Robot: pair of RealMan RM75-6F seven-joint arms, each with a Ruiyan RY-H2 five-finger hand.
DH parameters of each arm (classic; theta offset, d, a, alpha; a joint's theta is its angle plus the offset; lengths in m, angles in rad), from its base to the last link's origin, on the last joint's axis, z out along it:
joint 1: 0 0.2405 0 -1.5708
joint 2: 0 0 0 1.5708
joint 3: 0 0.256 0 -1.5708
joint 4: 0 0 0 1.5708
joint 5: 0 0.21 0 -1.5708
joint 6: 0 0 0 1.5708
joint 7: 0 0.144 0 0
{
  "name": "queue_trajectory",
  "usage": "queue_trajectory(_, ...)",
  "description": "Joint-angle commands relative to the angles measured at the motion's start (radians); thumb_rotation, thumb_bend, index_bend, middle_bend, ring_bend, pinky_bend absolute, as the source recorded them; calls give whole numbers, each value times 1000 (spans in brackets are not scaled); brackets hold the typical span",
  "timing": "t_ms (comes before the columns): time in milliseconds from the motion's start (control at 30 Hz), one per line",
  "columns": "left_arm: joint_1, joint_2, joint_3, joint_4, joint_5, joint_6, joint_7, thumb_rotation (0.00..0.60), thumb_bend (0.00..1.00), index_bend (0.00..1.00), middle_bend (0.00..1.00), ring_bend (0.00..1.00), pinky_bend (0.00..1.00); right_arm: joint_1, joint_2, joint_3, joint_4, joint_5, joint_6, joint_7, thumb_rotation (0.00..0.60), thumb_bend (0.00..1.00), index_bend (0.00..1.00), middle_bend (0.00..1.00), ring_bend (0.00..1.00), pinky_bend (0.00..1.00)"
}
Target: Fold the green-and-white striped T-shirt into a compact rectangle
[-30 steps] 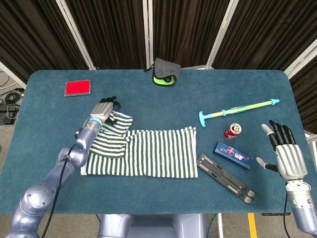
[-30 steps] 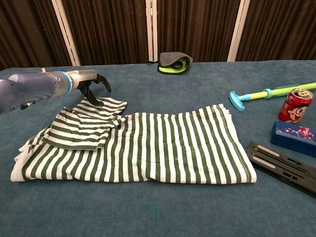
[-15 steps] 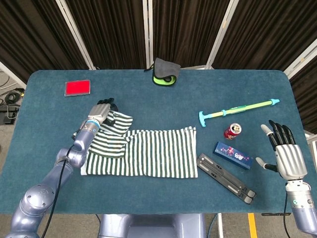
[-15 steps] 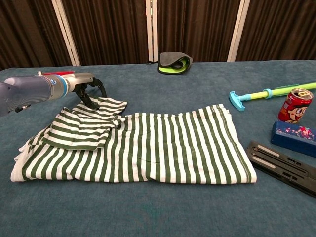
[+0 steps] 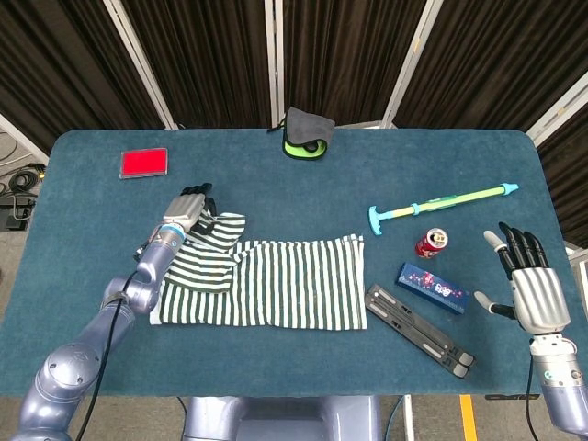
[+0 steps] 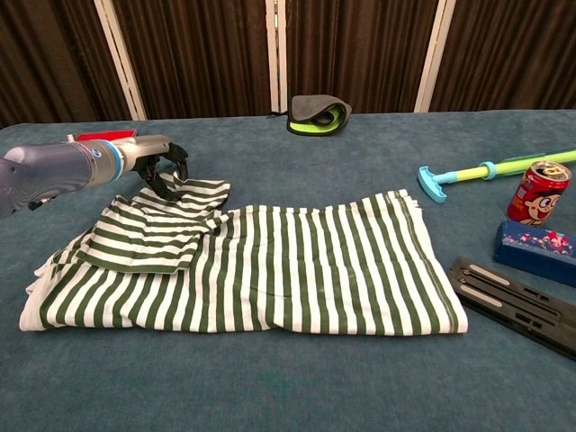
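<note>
The green-and-white striped T-shirt [image 5: 276, 285] [image 6: 288, 270] lies flat on the blue table, with its left sleeve [image 6: 157, 229] folded in over the body. My left hand [image 5: 188, 207] [image 6: 162, 166] is at the sleeve's far left corner. Its fingers curl down onto the cloth edge, and whether they pinch it is unclear. My right hand [image 5: 528, 280] hovers at the table's right edge, fingers spread and holding nothing, far from the shirt. The chest view does not show it.
Right of the shirt lie a black folding stand [image 5: 418, 329] [image 6: 517, 306], a blue box [image 5: 434, 288] [image 6: 538, 252], a red can [image 5: 431, 243] [image 6: 540, 192] and a green-blue pump [image 5: 441, 204] [image 6: 490, 169]. A dark pouch [image 5: 306, 135] [image 6: 319, 114] sits at the back, a red card [image 5: 144, 163] at the back left.
My left hand has stayed at the sleeve's far left corner, with its fingers curling in more. The right hand has stayed still.
</note>
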State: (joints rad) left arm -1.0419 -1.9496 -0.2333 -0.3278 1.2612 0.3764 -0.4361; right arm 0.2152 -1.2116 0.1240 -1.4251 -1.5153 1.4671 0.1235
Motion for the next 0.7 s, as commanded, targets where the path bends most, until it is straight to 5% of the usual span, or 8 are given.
queue_trajectory(33,1,3,0,-6,3,6,-3,600,399,549,0,0,0,0,0,0,-1,-2,3,0,600,0,166,0,0,0)
queue_trajectory(233,4,8,5,-23,15,34,2,600,402,660,0,0,0,-1,2,0,-4,-4,6,1,600,0,168,0,0,0)
queue_trajectory(700,43,97,28,-169,54,126,5,600,413,731,0,0,0,-4,6,-3,-13,-18,18,9,600,0,168,0,0,0)
